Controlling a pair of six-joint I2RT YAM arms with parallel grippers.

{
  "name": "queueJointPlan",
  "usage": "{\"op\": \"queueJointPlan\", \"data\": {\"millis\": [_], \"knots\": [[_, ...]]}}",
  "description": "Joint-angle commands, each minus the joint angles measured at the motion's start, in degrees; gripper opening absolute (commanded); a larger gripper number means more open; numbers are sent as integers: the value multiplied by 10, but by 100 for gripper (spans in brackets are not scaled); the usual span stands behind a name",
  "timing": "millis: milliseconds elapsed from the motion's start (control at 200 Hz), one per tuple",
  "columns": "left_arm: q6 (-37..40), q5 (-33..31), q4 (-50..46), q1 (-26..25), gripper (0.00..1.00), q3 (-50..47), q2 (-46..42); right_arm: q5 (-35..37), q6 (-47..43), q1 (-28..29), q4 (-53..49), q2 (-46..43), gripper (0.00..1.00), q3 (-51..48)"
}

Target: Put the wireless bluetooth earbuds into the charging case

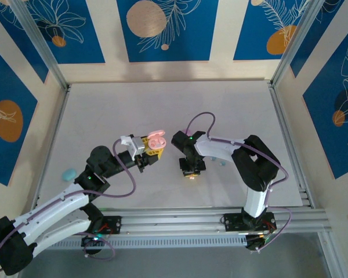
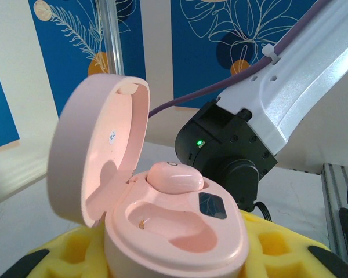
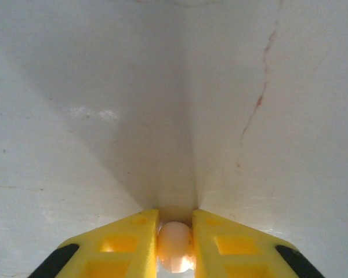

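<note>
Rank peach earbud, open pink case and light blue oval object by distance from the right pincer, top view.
1. peach earbud: between the fingers of the right pincer.
2. open pink case: to its left, in the left pincer.
3. light blue oval object: far out on the left side.

White arm links (image 1: pixel 53 208), black joints (image 1: pixel 98 159), purple cables (image 2: pixel 180 100), yellow end effector fingers (image 3: pixel 122 243)

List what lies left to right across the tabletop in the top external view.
A light blue case → open pink case in the left hand → right hand, closed on a peach earbud.
</note>
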Motion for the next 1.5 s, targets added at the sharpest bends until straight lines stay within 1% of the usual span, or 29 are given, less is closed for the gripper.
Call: {"op": "queueJointPlan", "data": {"millis": [0,110,175,375,460,550,645,860,1020,1146,1366,1491], "knots": [[-2,-1,13,1,31,5,-9,-1,-3,6,-13,-8,18,10],[-1,-2,14,1,31,5,-7,-21,4,0,-3,-56,17,-1],[-1,-1,17,1,31,4,-4,-47,13,-11,11,-100,17,-13],[-1,-2,40,1,31,-7,10,-142,65,-59,95,-310,17,-49],[-4,6,70,1,30,-14,21,-184,91,-76,153,-389,17,-56],[-15,25,126,1,31,-27,40,-241,109,-88,204,-431,17,-48],[-22,42,155,1,31,-28,60,-284,117,-81,230,-433,17,-17],[-27,56,167,1,31,-23,82,-284,115,-27,272,-394,17,35],[-31,55,164,1,31,-21,85,-267,111,2,288,-360,17,57],[-31,47,157,1,31,-20,83,-251,106,18,280,-342,17,73],[-33,42,150,1,31,-18,81,-210,85,41,242,-319,18,105],[-34,41,149,1,31,-17,80,-165,73,53,209,-310,18,121]]}}
